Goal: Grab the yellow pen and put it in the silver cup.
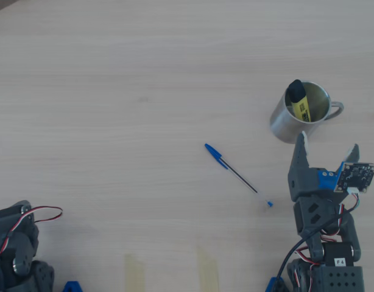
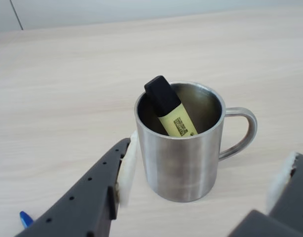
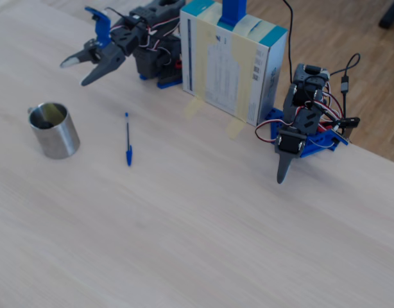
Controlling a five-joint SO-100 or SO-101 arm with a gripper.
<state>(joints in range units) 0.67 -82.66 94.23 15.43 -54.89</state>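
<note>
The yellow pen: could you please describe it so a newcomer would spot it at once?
On the wooden table stands the silver cup. Leaning inside is the yellow pen, thick with a black cap, unlike the thin blue pen lying flat beside the cup.

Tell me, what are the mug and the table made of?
The silver cup looks like brushed stainless steel: grey, with soft reflections. The table looks like pale wood or a wood-look laminate with fine grain lines; which one, I cannot tell.
</note>
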